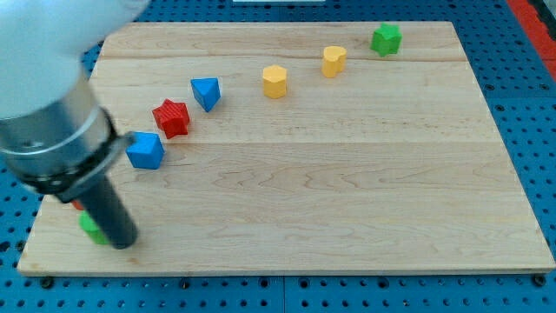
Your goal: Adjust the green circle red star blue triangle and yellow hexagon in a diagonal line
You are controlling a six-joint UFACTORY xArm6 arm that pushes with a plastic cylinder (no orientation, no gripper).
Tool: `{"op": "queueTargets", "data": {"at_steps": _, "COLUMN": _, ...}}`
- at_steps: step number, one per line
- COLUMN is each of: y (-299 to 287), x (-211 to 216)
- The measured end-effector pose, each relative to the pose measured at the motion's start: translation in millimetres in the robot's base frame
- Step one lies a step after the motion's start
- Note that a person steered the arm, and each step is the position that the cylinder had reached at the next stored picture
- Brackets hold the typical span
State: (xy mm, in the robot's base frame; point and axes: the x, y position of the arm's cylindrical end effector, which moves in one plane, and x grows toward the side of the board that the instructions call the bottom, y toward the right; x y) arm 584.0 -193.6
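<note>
Camera view: blocks strung diagonally across a wooden desk [365,174], rod at lower left.

A green block [89,228], shape unclear and mostly hidden by the rod, lies near the desk's bottom-left corner, touching my tip [124,242] on the view's left; a sliver of red [77,205] shows just above it. Up and to the right follow a blue cube [145,150], the red star [171,118] and the blue triangle [206,92], close together. Further right sit the yellow hexagon [274,82], a second yellow block [334,61] and a green block [387,39] near the top edge. No gripper is fitted; the arm ends in a plain rod, so nothing is gripped.
</note>
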Motion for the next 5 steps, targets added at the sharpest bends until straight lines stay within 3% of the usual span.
{"op": "queueTargets", "data": {"at_steps": 1, "y": -58.0, "x": -0.1}}
{"op": "queueTargets", "data": {"at_steps": 3, "y": -72.9, "x": -13.9}}
{"op": "queueTargets", "data": {"at_steps": 4, "y": -53.5, "x": 2.3}}
{"op": "queueTargets", "data": {"at_steps": 5, "y": -109.1, "x": 16.4}}
